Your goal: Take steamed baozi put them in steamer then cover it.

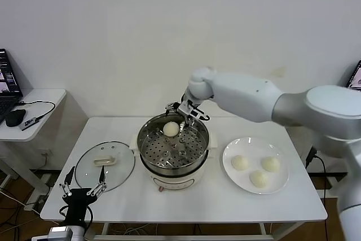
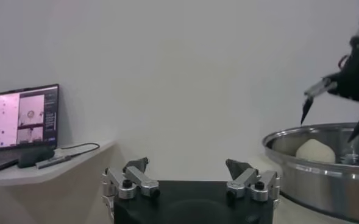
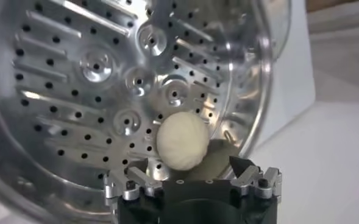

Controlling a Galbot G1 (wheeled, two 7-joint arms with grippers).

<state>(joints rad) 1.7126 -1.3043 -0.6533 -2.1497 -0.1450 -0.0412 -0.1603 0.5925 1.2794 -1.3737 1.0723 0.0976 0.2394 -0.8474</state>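
The steamer (image 1: 174, 150) stands at the middle of the white table (image 1: 192, 201), its rim clear of both the cover and the plate. One steamed baozi (image 1: 171, 129) lies on the perforated tray against the far wall of the pot; most of the tray is bare metal. The bun is cream-white and round, and nothing grips it. The right pincer (image 1: 185, 118) hangs just above the far rim, directly over that bun, fingers spread apart and empty. In the right wrist view the bun (image 3: 183, 140) sits free between the fingertips (image 3: 250, 173) and the pot wall.

Three more buns (image 1: 258, 171) rest on the white plate (image 1: 232, 150) to the robot's right of the steamer, apart from one another. The cover (image 1: 105, 165), clear glass with a cream handle, lies flat on the table to the left, close to the steamer's base.

The left pincer (image 1: 83, 187) is at the table's near-left edge, just short of the cover, spread wide and holding nothing.
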